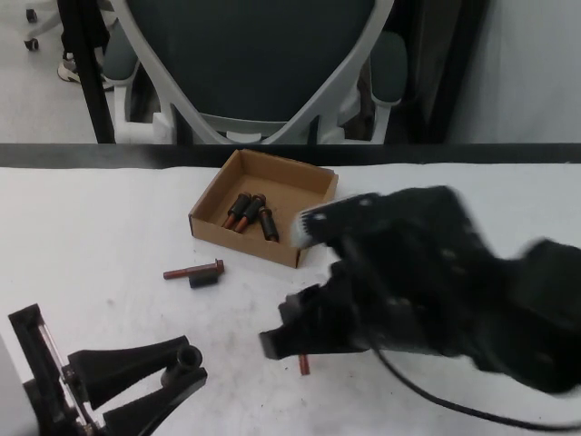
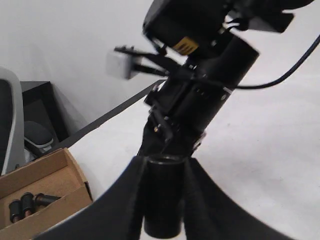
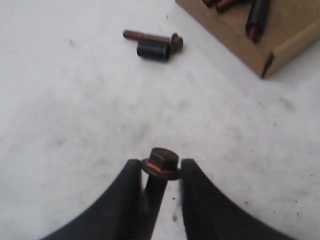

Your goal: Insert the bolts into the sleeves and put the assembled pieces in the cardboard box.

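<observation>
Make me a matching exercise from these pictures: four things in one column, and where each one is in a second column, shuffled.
Things
1. gripped bolt
2. gripped sleeve
3. loose bolt
4. assembled pieces

Places
A. inside the cardboard box
B. between the fingers of the left gripper
C. lying on the bench beside a loose sleeve
D. between the fingers of the right gripper

Pairs: 1-D, 2-B, 3-C, 4-A
</observation>
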Controlling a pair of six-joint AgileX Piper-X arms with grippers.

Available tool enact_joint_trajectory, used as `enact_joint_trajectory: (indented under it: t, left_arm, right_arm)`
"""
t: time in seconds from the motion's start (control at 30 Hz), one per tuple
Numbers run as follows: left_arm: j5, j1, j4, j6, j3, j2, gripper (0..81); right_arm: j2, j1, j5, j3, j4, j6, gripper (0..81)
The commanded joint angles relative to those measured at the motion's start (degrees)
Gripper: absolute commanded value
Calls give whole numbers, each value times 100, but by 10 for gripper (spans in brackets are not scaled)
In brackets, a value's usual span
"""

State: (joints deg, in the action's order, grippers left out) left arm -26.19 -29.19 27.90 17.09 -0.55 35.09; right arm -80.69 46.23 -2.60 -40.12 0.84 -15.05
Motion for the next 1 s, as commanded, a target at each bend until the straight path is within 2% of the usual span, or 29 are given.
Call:
enact_joint_trajectory:
  t: [0.0,0.2,0.5,0.67,0.97]
  left_arm:
    - [-49,-16,84,290,55,89,8]
    - [-49,-48,609,361,55,660,8]
    - [308,-753,1803,194,55,1819,8]
    - [256,-823,2196,-141,55,2161,8]
    - [-93,-823,2300,-579,55,2246,8]
  right_arm:
    - [257,46,32,131,305,49,2]
    - [1280,536,31,923,1222,367,2]
    - [1743,1147,-139,1882,3352,1020,2]
    - [1743,1221,-140,2365,4487,1390,2]
    - [1744,1221,-89,2485,4830,1416,2]
